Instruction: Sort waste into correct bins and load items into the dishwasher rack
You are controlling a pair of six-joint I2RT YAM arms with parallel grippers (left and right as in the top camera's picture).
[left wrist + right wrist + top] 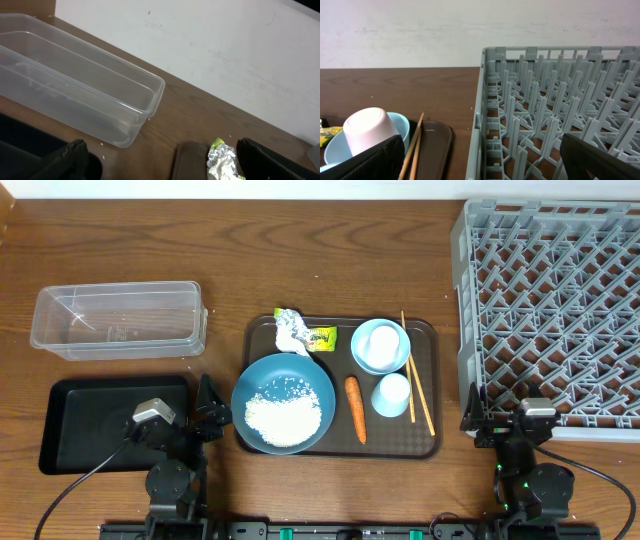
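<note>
On the brown tray point(425, 442) sit a dark-blue bowl point(255, 380) holding a heap of white rice point(283, 416), an orange carrot point(354, 408), a crumpled silver wrapper point(291, 328) and a yellow-green packet point(321, 337). A small light-blue bowl point(362, 336) holds an upturned cup point(381, 344); another cup point(391, 394) stands below it. Chopsticks point(417, 385) lie at the tray's right. The clear tub point(118, 319) and black tray point(90, 418) are at left, the grey rack point(555, 310) at right. My left gripper point(208, 418) and right gripper point(492, 420) are open and empty at the front edge.
In the left wrist view the clear tub point(75, 95) and the wrapper point(222, 161) show. In the right wrist view the rack wall point(485, 115), the chopsticks point(412, 147) and the upturned cup point(370, 131) show. A white wall lies behind the table.
</note>
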